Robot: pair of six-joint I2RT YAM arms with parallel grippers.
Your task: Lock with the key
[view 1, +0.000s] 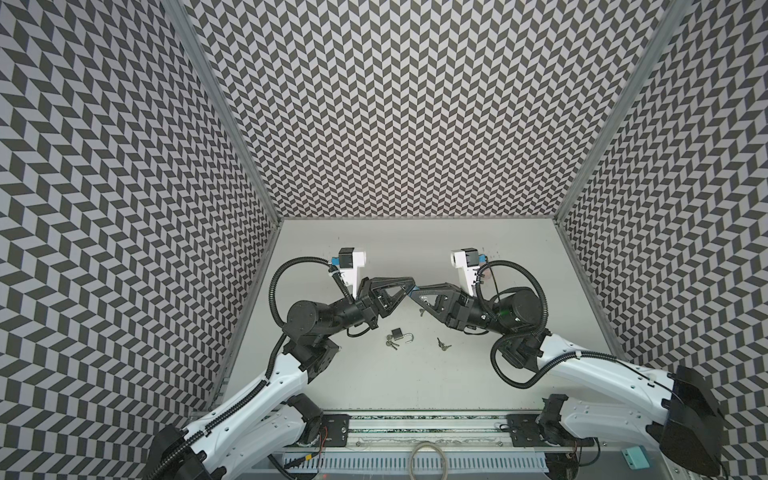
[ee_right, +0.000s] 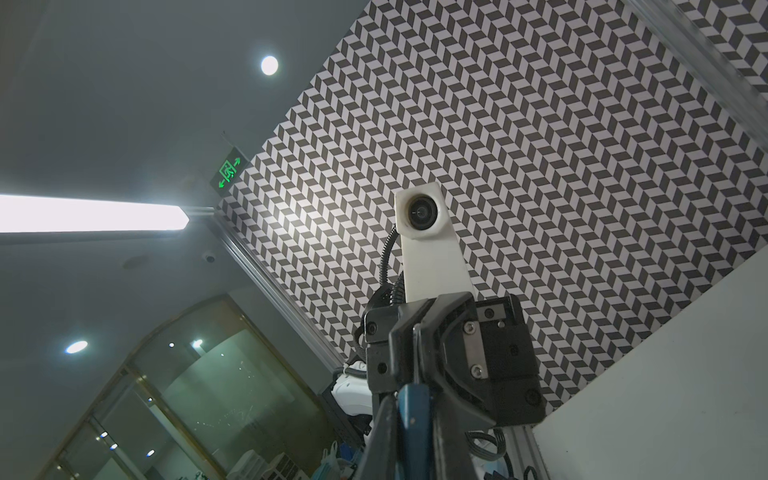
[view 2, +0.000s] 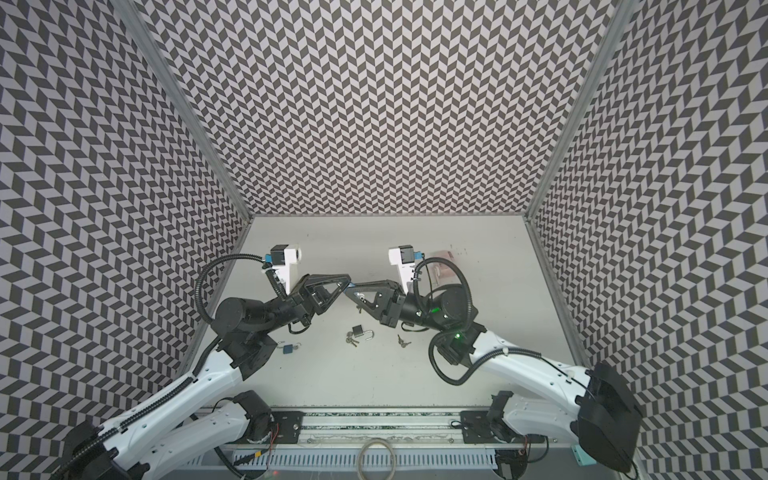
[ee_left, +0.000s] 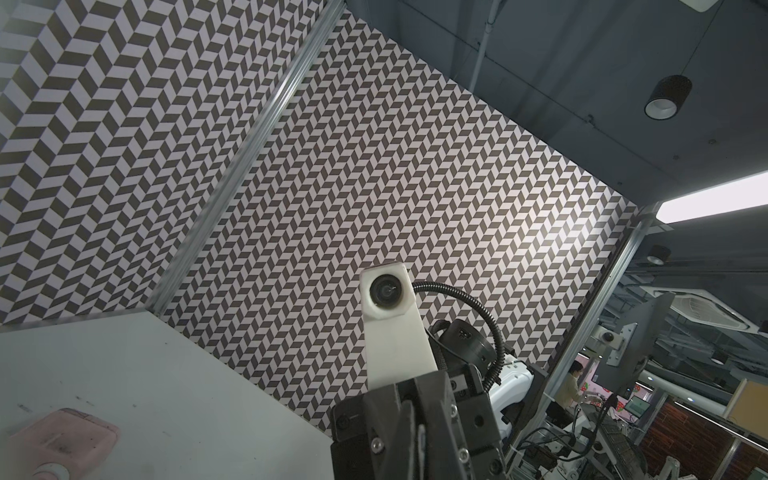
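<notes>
Blue piece (ee_right: pixel 413 409) clamped in the right claw (view 1: pixel 417 291), meeting the closed left claw (view 1: pixel 409 286). Thin grip could slip, dropping it.

1. Only sign you can make out: the green exit sign (ee_right: pixel 229 169) hanging from the ceiling (ee_right: pixel 104 104) in the right wrist view. It shows a running figure with arrows pointing both ways.
2. You get no readable letters, numbers or brand names anywhere else.

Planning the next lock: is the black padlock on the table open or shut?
Open. In both top views the black padlock lies with its shackle swung out beside the body, not seated in it.
</notes>
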